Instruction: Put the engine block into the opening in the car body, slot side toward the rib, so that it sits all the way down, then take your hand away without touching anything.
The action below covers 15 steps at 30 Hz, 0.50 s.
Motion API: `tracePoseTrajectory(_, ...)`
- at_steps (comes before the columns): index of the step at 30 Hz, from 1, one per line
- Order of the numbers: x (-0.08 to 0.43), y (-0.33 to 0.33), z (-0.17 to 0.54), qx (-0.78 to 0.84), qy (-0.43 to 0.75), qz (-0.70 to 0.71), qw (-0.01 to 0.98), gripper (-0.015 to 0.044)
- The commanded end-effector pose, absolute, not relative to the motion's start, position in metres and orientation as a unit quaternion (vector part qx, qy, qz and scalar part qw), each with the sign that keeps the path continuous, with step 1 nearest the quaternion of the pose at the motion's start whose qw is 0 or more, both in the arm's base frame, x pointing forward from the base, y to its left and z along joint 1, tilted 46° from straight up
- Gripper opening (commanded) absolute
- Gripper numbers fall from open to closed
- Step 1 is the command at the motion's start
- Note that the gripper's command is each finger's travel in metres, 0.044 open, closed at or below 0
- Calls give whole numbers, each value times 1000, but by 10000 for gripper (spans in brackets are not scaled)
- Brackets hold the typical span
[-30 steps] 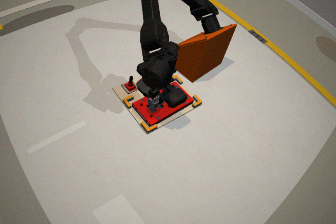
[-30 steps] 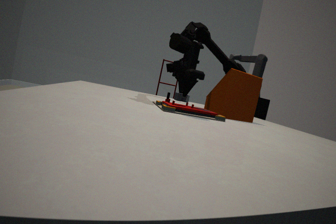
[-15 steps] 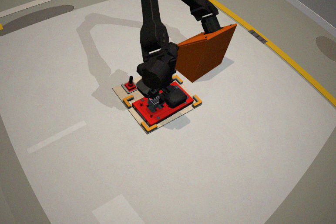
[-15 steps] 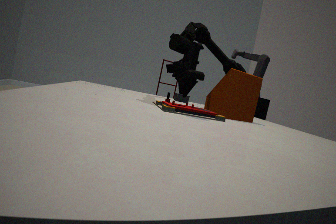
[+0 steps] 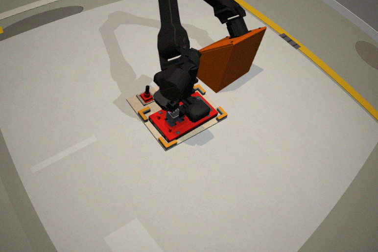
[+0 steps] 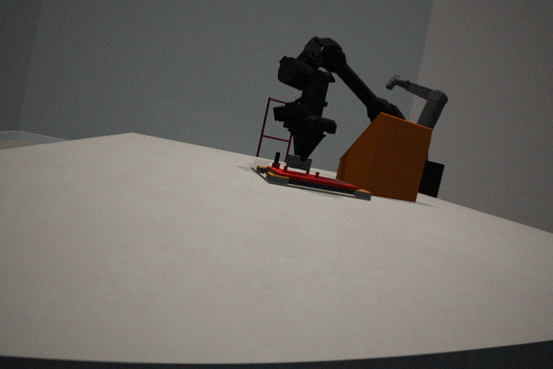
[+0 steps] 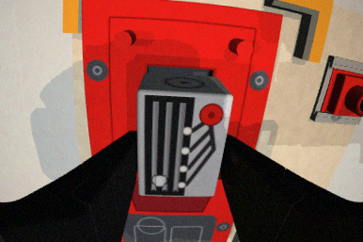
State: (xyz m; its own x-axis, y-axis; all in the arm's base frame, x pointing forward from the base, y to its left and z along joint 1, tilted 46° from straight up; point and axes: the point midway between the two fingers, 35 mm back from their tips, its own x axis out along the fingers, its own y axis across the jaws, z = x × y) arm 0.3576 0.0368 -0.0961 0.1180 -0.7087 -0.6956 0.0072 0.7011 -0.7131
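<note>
Top view, table: the pale table (image 5: 213, 188) (image 6: 268, 266) (image 7: 28, 16) bears the car body (image 5: 170, 135) (image 6: 330, 181) (image 7: 99, 30) well in from the left and right edges.
Top view, board: a beige board (image 5: 132, 101) (image 6: 261, 175) (image 7: 296, 110) lies under the car body, with orange corner pieces (image 5: 167, 143) (image 6: 276, 178) (image 7: 324, 21) around it.
Top view, gripper: the gripper (image 5: 177, 110) (image 6: 304, 158) (image 7: 180, 142) points down over the car body, partly hidden by the arm (image 5: 168, 11) (image 6: 357, 82).
Exterior view, engine block: the grey engine block (image 5: 174, 114) (image 6: 294, 162) (image 7: 181, 157) stands high over the red top, not all the way down; touching or apart, I cannot tell.
Exterior view, orange box: the box (image 5: 220, 62) (image 6: 393, 158) stands beyond the car body from the table's near edge, towards the right.
Wrist view, grip: fingers closed on the engine block, one each side.
Wrist view, opening: a dark strip of the opening (image 7: 155, 70) shows past the block's top; slot side unclear.
Wrist view, lever: a red-based lever (image 5: 147, 94) (image 6: 276, 160) (image 7: 345, 93) sits beside the car body, on the board.
</note>
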Motion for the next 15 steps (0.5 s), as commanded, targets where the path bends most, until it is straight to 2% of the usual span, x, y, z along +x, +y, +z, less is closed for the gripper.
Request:
tracePoseTrajectory(1,356,35,-98,-290,614,-258,688,159)
tracePoseTrajectory(15,356,33,-99,-289,613,-259,688,159)
